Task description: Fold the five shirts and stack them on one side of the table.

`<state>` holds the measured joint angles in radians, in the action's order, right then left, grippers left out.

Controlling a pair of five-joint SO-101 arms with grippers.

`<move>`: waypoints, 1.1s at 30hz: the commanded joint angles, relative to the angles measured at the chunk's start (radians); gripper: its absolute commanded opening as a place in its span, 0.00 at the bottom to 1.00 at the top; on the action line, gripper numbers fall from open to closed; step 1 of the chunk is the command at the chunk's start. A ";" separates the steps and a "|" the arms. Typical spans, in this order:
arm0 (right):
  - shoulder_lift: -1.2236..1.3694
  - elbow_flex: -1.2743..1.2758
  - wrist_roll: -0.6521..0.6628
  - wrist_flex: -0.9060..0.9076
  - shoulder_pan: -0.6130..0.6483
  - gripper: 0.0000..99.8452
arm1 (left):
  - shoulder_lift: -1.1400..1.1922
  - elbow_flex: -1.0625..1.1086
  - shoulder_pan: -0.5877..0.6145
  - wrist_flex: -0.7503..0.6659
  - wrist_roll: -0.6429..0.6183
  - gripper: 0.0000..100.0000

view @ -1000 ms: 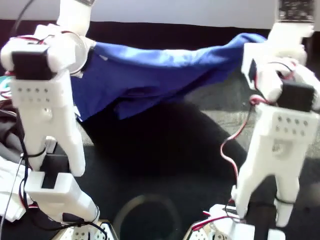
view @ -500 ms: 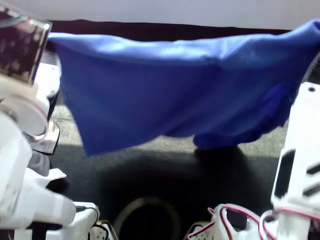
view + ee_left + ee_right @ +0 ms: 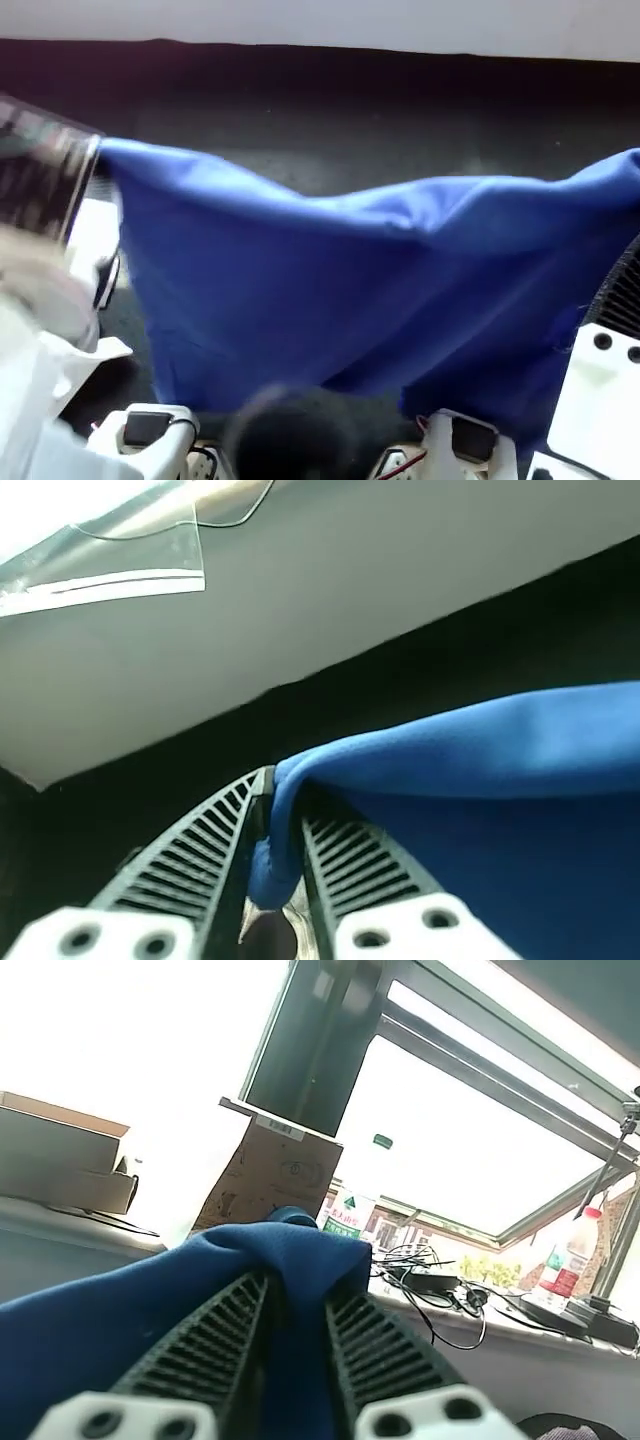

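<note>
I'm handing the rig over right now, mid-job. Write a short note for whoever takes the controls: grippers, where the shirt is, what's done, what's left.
Left gripper: shut on one edge of the blue shirt.
Right gripper: shut on another edge of the same shirt.
Shirt: hangs spread wide between the two arms, above the dark table, not folded.
Done: shirt picked up and stretched out.
Left: lay it flat, fold it, set it at one side of the table, then probably repeat for the other shirts.
</note>
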<state>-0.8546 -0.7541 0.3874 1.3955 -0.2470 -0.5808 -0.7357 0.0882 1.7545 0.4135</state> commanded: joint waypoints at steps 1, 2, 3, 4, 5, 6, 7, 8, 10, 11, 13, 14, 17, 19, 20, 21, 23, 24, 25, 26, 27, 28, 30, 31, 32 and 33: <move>0.028 0.005 0.023 -0.042 -0.013 0.01 | -0.013 0.015 -0.007 -0.032 0.000 0.01; 0.028 0.005 0.037 -0.047 -0.013 0.01 | -0.013 0.016 -0.007 -0.034 0.000 0.01; 0.028 0.005 0.055 -0.048 -0.013 0.01 | -0.013 0.016 -0.007 -0.032 0.000 0.01; 0.028 0.005 0.068 -0.047 -0.013 0.01 | -0.013 0.016 -0.007 -0.031 0.000 0.01; 0.028 0.005 0.069 -0.041 -0.013 0.01 | -0.013 0.016 -0.007 -0.029 0.000 0.01; 0.028 0.005 0.072 -0.038 -0.013 0.01 | -0.013 0.016 -0.007 -0.029 0.000 0.01; 0.028 0.005 0.072 -0.027 -0.013 0.01 | -0.012 0.018 -0.007 -0.029 0.000 0.01; 0.028 0.013 0.072 -0.018 -0.012 0.01 | -0.005 0.021 -0.007 -0.029 0.000 0.01; 0.042 0.019 0.069 0.004 -0.007 0.01 | 0.004 0.070 -0.007 -0.037 0.003 0.01; 0.056 0.038 0.063 0.010 -0.007 0.01 | 0.015 0.104 -0.007 -0.046 0.003 0.01; 0.088 0.104 0.021 0.008 -0.007 0.01 | 0.039 0.174 -0.007 -0.086 0.003 0.01; 0.113 0.134 0.006 0.008 -0.007 0.01 | 0.058 0.213 -0.007 -0.118 0.003 0.01; 0.180 0.249 -0.018 -0.050 0.002 0.01 | 0.119 0.303 -0.007 -0.207 0.003 0.01; 0.229 0.331 -0.014 -0.117 0.027 0.01 | 0.174 0.346 -0.007 -0.269 0.003 0.01; 0.252 0.367 -0.014 -0.151 0.036 0.01 | 0.205 0.358 -0.007 -0.296 0.003 0.01; 0.277 0.406 -0.014 -0.186 0.051 0.01 | 0.237 0.364 -0.007 -0.324 0.003 0.01; 0.340 0.473 -0.011 -0.269 0.085 0.01 | 0.306 0.366 -0.007 -0.377 0.003 0.01; 0.381 0.499 -0.009 -0.309 0.097 0.01 | 0.343 0.366 -0.007 -0.410 0.003 0.01; 0.423 0.519 0.002 -0.349 0.107 0.01 | 0.381 0.366 -0.007 -0.442 0.003 0.01; 0.472 0.533 0.017 -0.384 0.120 0.01 | 0.418 0.366 -0.007 -0.479 0.003 0.01; 0.522 0.538 0.028 -0.414 0.133 0.01 | 0.455 0.366 -0.007 -0.516 0.003 0.01; 0.576 0.535 0.032 -0.441 0.143 0.01 | 0.492 0.363 -0.005 -0.557 0.003 0.01; 0.684 0.509 0.032 -0.493 0.159 0.01 | 0.567 0.326 -0.002 -0.618 0.003 0.01; 0.737 0.481 0.031 -0.512 0.168 0.01 | 0.607 0.295 0.002 -0.640 0.003 0.01; 0.791 0.449 0.031 -0.522 0.176 0.01 | 0.651 0.259 0.005 -0.655 0.003 0.01; 0.845 0.412 0.031 -0.529 0.182 0.01 | 0.699 0.217 0.005 -0.666 0.003 0.01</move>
<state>-0.1289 -0.2447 0.4074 0.9183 -0.0859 0.0376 -0.4089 0.0867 1.1500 0.4104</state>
